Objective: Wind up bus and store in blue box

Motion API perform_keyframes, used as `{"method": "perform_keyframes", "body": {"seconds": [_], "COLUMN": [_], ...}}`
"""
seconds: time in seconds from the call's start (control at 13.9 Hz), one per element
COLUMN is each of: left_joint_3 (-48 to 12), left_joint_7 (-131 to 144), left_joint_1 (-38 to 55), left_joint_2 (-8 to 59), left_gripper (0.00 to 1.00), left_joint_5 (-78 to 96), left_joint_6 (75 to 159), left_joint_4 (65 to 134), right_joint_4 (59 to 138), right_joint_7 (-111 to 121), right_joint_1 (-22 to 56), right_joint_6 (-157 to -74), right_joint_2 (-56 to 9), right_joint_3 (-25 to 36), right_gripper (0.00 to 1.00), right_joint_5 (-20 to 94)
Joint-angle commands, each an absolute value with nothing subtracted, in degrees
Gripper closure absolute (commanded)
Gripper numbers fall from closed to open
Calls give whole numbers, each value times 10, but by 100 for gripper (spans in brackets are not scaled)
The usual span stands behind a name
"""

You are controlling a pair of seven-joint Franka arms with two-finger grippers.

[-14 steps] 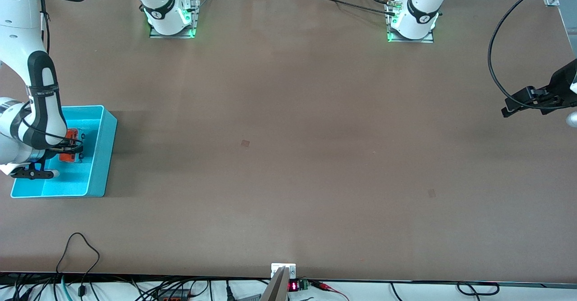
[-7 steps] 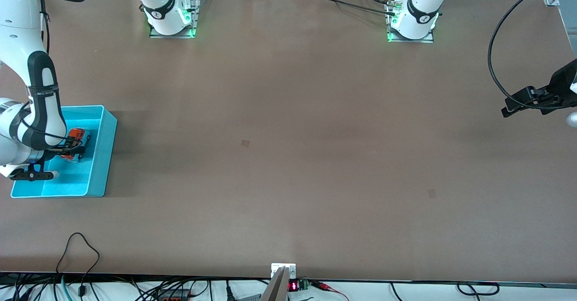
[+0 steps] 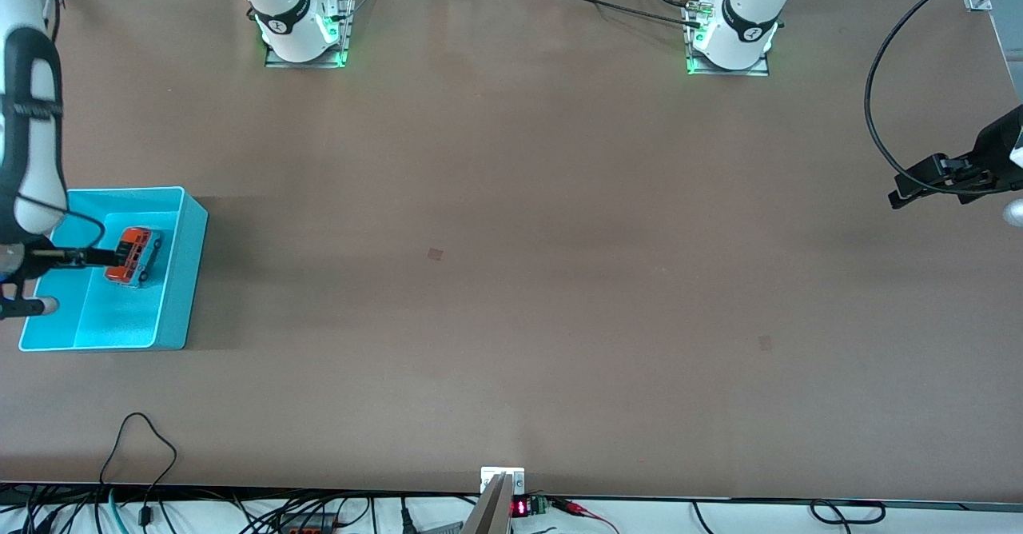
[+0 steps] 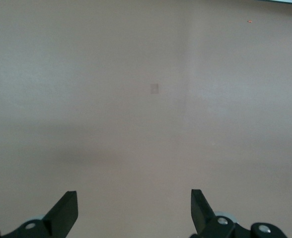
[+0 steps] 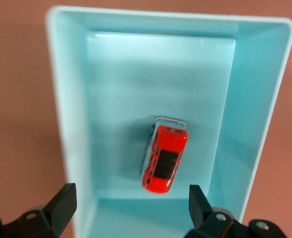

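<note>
Right gripper (image 5: 131,206) hangs over the blue box (image 3: 185,278), jaws spread wide and holding nothing. Down on the box floor sits the bus (image 5: 165,158), wheels down, free of the walls. It looks like a light, rigid little toy with slick sides; its long flanks seem the best place to pinch. Left gripper (image 4: 134,210) waits, fingers apart, over bare table (image 3: 559,238).
</note>
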State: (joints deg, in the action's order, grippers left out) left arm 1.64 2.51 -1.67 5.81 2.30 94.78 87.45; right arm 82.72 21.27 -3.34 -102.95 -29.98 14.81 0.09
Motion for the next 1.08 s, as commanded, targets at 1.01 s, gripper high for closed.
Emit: {"method": "perform_keyframes", "body": {"seconds": [1.01], "left_joint_3": [-11], "left_joint_7": [11], "left_joint_1": [-16], "left_joint_2": [56], "left_gripper": [0], "left_joint_5": [17], "left_joint_6": [940], "left_joint_4": [869], "right_joint_4": [1027], "right_joint_7": [134], "right_joint_1": [100], "right_joint_6": [-905], "right_joint_2": [50], "right_joint_3": [138], "right_gripper": [0], "right_joint_5": [1]}}
